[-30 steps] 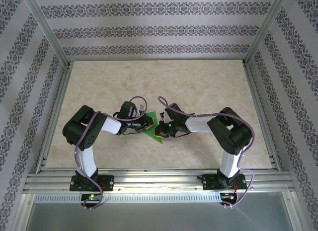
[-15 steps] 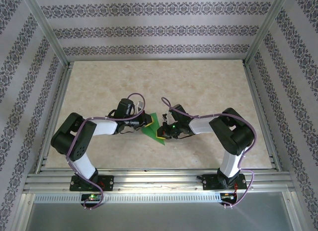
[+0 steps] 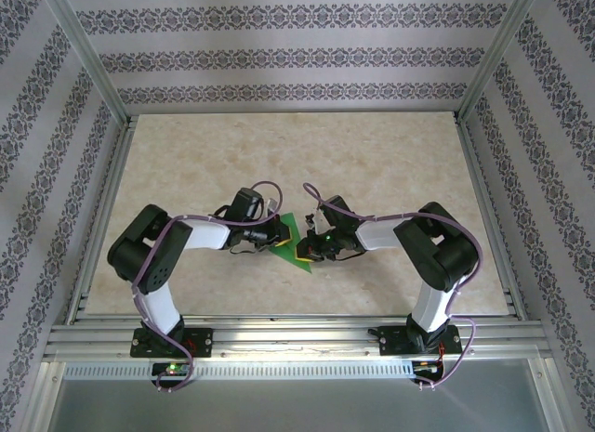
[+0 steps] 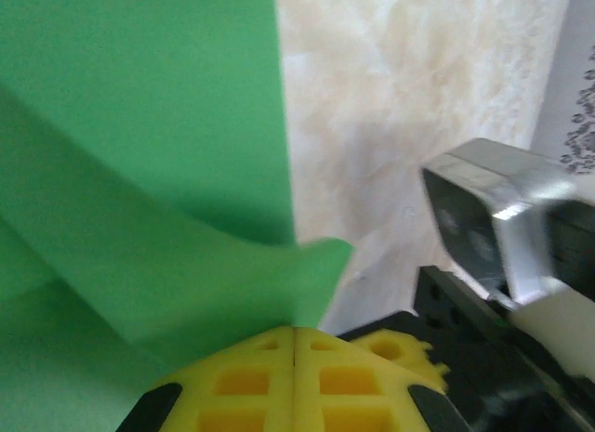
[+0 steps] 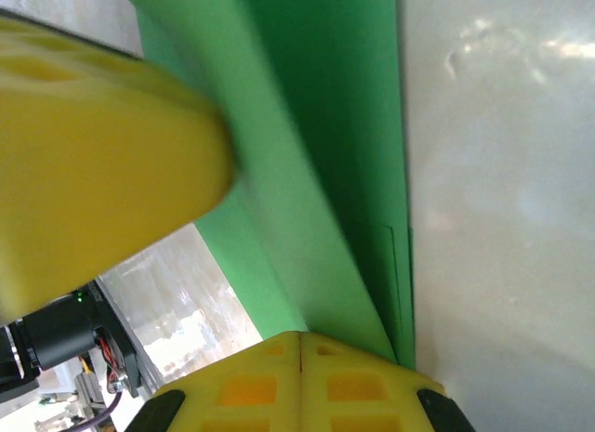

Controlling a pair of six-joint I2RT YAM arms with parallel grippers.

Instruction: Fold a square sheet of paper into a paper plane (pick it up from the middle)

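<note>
While clenched seam to seam on a curled flap, grips the green paper (image 4: pixel 139 125) with the left gripper's (image 4: pixel 295 332) waffle-gridded yellow pads (image 4: pixel 270 353). Clamps the right gripper (image 5: pixel 300 337) likewise, pressed tight over a long, straight, sharply creased fold of layered sheet. Places the paper between the two wrists, just near of the centre of the pale marbled table (image 3: pixel 390 163), as a smooth matte wedge tapering toward the near edge. Sets a blurred, rounded yellow finger (image 5: pixel 102 163) of the left gripper at the paper's left.
</note>
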